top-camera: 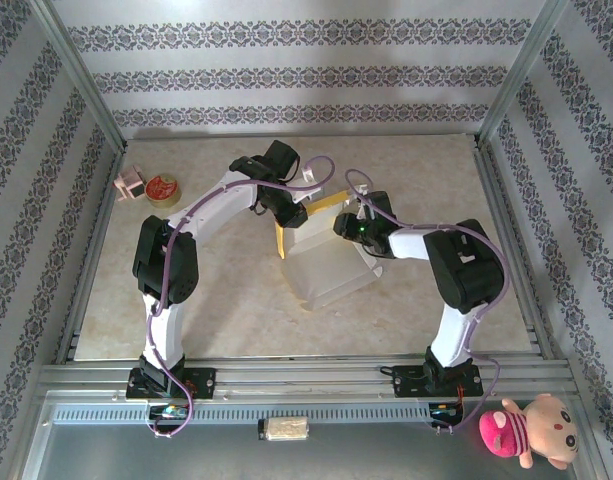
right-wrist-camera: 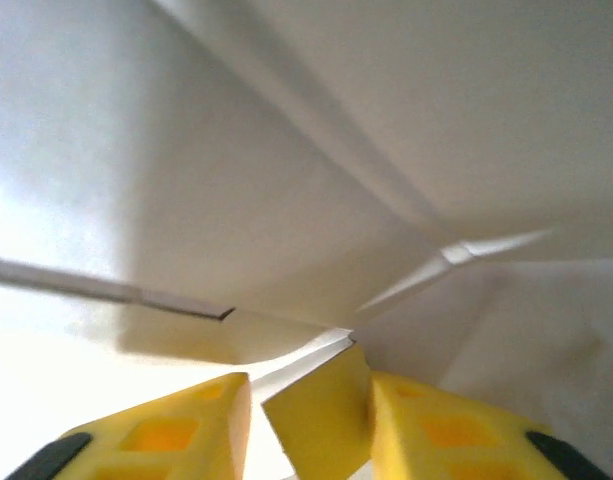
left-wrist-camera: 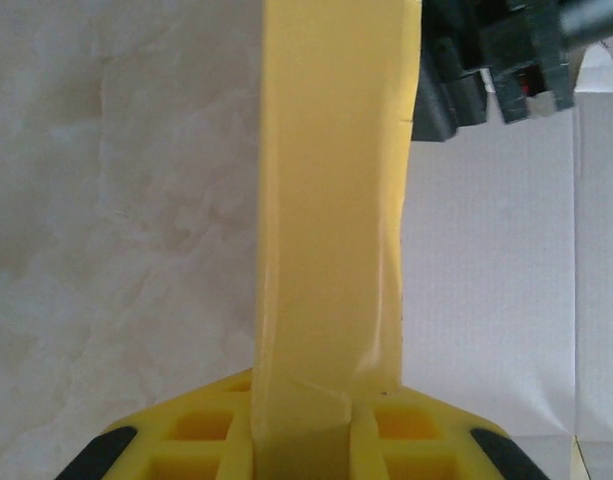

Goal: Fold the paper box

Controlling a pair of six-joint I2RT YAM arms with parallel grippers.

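Observation:
The paper box point(top-camera: 331, 268) lies half-formed at mid-table, white inside with yellow flaps raised at its far-left corner. My left gripper point(top-camera: 286, 213) is at that corner. In the left wrist view a long yellow flap point(left-wrist-camera: 331, 200) runs up from between its fingers, and the left gripper point(left-wrist-camera: 306, 405) is shut on it. My right gripper point(top-camera: 348, 226) reaches into the box from the right. In the right wrist view a small yellow flap point(right-wrist-camera: 321, 420) stands between the fingers of the right gripper point(right-wrist-camera: 308, 400), against the right finger point(right-wrist-camera: 426, 430) and apart from the left one. White panels point(right-wrist-camera: 286, 150) surround it.
A small round red tin point(top-camera: 163, 190) and a pink object point(top-camera: 131, 184) sit at the table's far left. A pink plush toy point(top-camera: 526, 428) lies off the table at the near right. Metal frame posts point(top-camera: 506, 90) border the marble table point(top-camera: 116, 290).

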